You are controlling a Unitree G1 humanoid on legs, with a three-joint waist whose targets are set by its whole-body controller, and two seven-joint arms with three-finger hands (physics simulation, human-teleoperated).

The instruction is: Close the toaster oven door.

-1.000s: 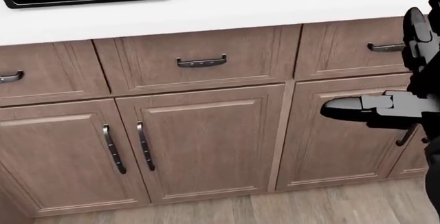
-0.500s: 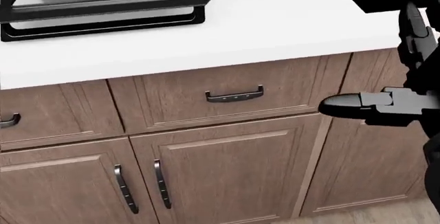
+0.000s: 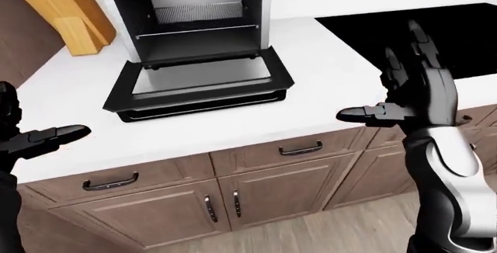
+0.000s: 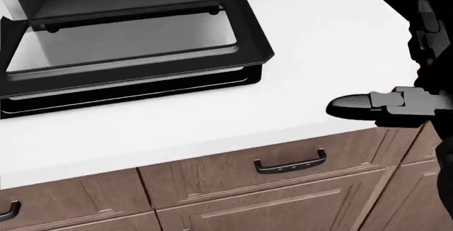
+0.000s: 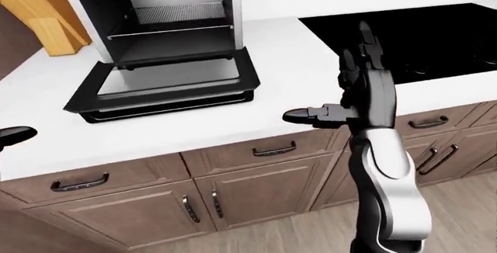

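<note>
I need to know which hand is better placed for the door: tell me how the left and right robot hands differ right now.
The right robot hand shows whole in the left-eye view, raised over the counter edge near the black cooktop; the left robot hand is half cut off at that view's left edge. The right sits higher in that view, the left lower. Both are open, hold nothing, and are apart from the lowered toaster oven door.

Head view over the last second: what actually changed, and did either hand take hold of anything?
The camera tilted up: cabinets and floor slid down out of view, and the toaster oven with its open door came in at top left. That is view motion, not the things moving. The right hand kept its place at the right edge, open and empty. Nothing grasped; the door is still down on the counter.
</note>
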